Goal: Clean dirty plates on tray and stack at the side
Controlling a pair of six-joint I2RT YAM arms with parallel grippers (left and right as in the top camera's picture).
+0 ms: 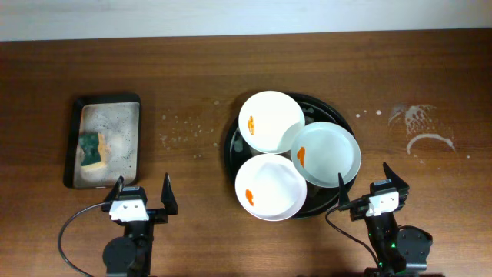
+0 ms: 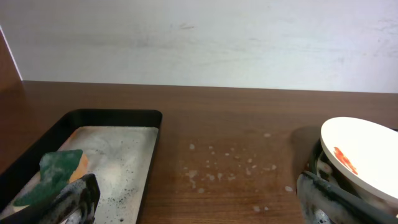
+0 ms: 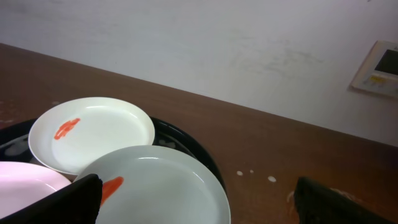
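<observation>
At the far left, a sponge tray (image 1: 115, 123) holds a green-and-yellow sponge (image 1: 93, 150) close to its left wall. The left gripper (image 1: 142, 191) hangs just in front of that tray, fingers spread wide and holding nothing. Splashes (image 1: 184, 131) dot the table (image 1: 192, 69) between the sponge tray and the black tray (image 1: 230, 146), right of centre. On it lie the far plate (image 1: 270, 121), the near plate (image 1: 270, 187) and, rightmost, the bluish plate (image 1: 327, 154). Each has an orange smear, and none is stacked aside yet. Their rims crowd together, and which rim lies uppermost is hard to tell. The right gripper (image 1: 364, 185) sits just beside the bluish plate's near edge, also spread and empty.

The work looks unstarted, so fetching the sponge is probably the step in hand. The left gripper would do best to come down over the sponge's middle and close across its narrow width, with the outer finger clear of the sponge tray's wall. The right gripper could take the bluish plate by its nearest rim and lift it straight up, so its neighbours are not dragged.
</observation>
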